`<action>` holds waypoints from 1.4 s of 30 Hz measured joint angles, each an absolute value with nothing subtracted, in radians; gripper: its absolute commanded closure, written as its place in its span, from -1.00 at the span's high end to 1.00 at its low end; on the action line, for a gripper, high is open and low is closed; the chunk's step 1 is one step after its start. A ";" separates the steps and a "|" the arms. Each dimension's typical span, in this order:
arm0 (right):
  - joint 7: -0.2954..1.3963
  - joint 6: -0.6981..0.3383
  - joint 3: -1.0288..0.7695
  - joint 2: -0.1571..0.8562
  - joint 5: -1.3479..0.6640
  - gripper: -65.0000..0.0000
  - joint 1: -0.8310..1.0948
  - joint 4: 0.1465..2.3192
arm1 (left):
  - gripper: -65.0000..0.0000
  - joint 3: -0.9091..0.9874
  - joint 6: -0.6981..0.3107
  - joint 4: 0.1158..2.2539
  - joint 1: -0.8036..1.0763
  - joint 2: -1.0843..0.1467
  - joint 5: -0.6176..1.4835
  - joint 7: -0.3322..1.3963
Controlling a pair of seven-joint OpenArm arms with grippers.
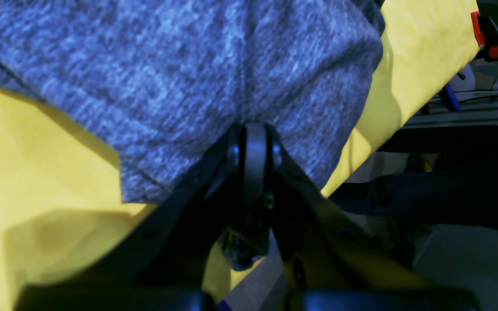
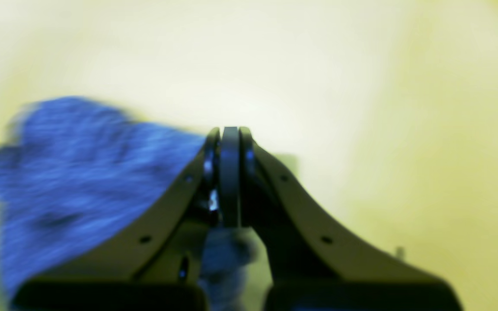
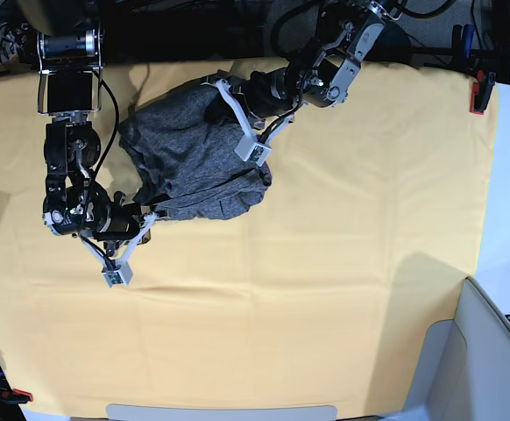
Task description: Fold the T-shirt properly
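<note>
T-shirt bunched, both pincers clamping edges; yellow cloth around

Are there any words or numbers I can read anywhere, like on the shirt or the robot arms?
None can be read. The T-shirt is plain grey with no print, the yellow table cloth is bare, and the small white tags on the arms are too small to show any writing.
</note>
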State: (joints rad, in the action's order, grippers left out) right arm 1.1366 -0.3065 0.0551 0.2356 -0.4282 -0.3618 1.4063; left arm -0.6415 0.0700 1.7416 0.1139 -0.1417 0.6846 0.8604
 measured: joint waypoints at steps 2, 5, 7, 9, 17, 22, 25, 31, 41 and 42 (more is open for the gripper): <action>1.070 -0.305 0.055 0.223 -0.324 -1.00 -0.362 1.392 | -0.99 -0.641 0.070 1.742 0.114 -0.142 0.685 0.862; 1.023 -0.307 0.055 0.209 -0.227 -1.00 -0.353 1.400 | -0.99 -0.642 0.081 1.789 0.123 -0.155 0.667 0.885; 0.994 -0.304 0.054 0.210 -0.204 -1.00 -0.330 1.453 | -0.99 -0.643 0.088 1.862 0.129 -0.192 0.661 0.910; 0.964 -0.310 0.023 0.208 -0.207 -1.00 -0.292 1.534 | -0.99 -0.631 0.095 1.956 0.126 -0.216 0.656 0.917; 0.837 -0.308 -0.393 0.110 -0.203 -1.00 -0.065 1.963 | -0.99 -0.449 0.088 2.069 0.158 -0.237 0.664 0.834; 0.751 -0.312 -0.579 0.081 -0.208 -1.00 0.145 2.016 | -0.99 -0.190 0.091 2.071 0.352 -0.247 0.664 0.649; 0.720 -0.302 -0.699 0.084 -0.203 -1.00 0.282 2.014 | -0.99 -0.039 0.089 2.070 0.501 -0.239 0.667 0.476; 0.711 -0.308 -0.861 0.027 -0.208 -1.00 0.508 2.016 | -0.99 0.226 0.105 2.067 0.805 -0.129 0.665 0.177; 0.866 -0.315 -0.835 0.042 -0.209 -1.00 0.694 1.975 | -1.00 0.258 0.233 2.056 0.905 -0.207 0.674 0.462; 0.892 -0.312 -0.790 0.063 -0.200 -1.00 0.719 1.972 | -1.00 0.240 0.249 2.051 0.910 -0.211 0.664 0.514</action>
State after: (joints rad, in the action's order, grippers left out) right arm 0.8925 -0.3122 -0.7902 0.0631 -0.2005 0.7189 1.9720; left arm 0.2398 0.2485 2.0510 0.9096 -0.2108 0.6636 0.5140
